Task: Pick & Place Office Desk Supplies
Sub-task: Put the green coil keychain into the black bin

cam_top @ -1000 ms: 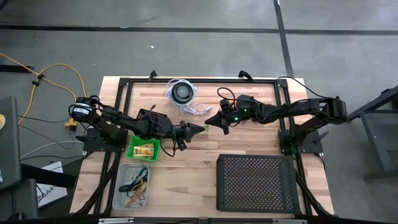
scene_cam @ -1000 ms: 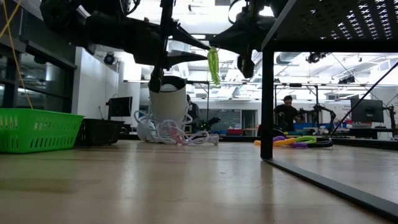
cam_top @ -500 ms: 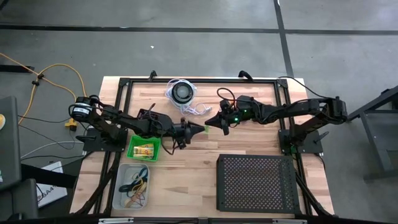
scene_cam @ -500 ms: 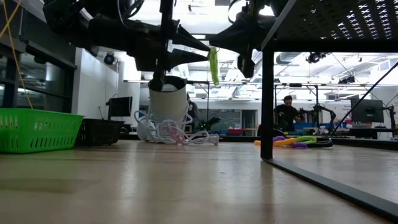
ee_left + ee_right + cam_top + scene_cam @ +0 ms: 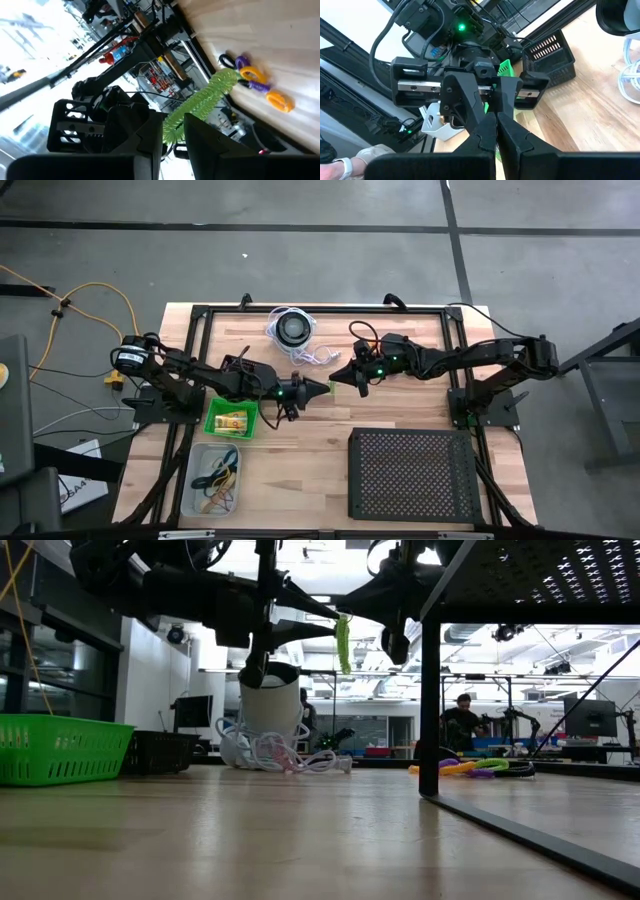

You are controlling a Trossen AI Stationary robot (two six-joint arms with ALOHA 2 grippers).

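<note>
Two grippers are meeting above the middle of the table, a green coiled band (image 5: 343,644) hanging between them.

We are seeing the right gripper (image 5: 335,380) clenched on the band's upper end, while the left gripper (image 5: 325,387) is facing it tip to tip, its fingers (image 5: 145,142) partly parted at the coil's upper end; whether they are pressing it, we cannot tell. Beyond them, purple and orange rings (image 5: 255,85) are lying on the table (image 5: 300,450). Left of the arms, a green basket (image 5: 231,421) is holding yellow packets, and a clear bin (image 5: 215,477) nearer the front is holding rubber bands. A black perforated tray (image 5: 411,474) is sitting at the front right, a corded black disc (image 5: 292,328) at the back.
</note>
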